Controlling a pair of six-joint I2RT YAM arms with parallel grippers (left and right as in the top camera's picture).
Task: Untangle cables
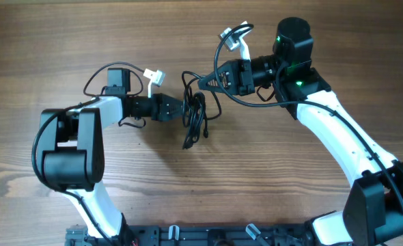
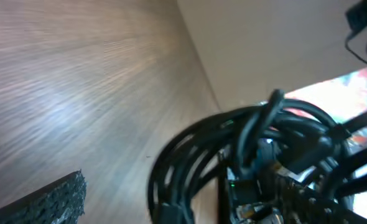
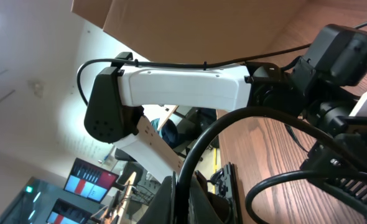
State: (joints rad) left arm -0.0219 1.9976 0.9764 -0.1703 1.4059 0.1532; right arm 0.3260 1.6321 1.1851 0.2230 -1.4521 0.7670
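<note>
**Three Views, One Tangle**

The overhead camera looked straight down on the whole table (image 1: pixel 188 198). The left wrist camera sat very close to the cables (image 2: pixel 252 149), facing right. The right wrist camera, also near them, faced left toward the left arm (image 3: pixel 183 90).

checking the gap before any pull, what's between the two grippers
The tangled black cables fill the stretch between the left gripper and the right gripper; nothing else lies there. The overhead view shows it best.
</note>
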